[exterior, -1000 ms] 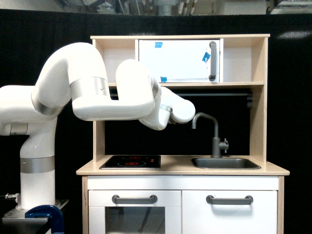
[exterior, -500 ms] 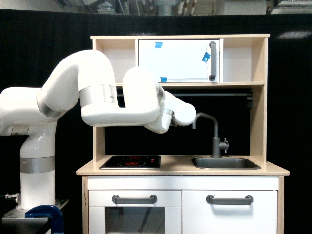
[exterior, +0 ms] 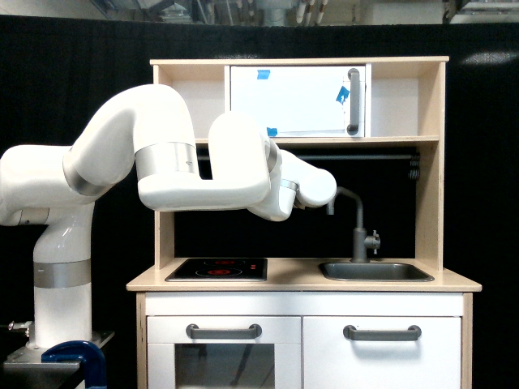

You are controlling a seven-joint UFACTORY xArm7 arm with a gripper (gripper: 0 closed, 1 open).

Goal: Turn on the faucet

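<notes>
The faucet (exterior: 358, 227) is standing at the right of centre, upright behind the sink basin (exterior: 375, 271), whose interior is not showing from this angle. The white arm (exterior: 203, 174) is reaching across the middle of the frame, its rounded end right by the spout. The gripper is hidden; jaw state cannot be determined. The upper cabinet door (exterior: 296, 101) is sitting closed.

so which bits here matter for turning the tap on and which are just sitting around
Part of the job:
- faucet, with its side knob
- robot arm; its gripper is not visible in this view

Just there:
- sink
- hob
- upper cupboard door
- lower drawer handles
</notes>
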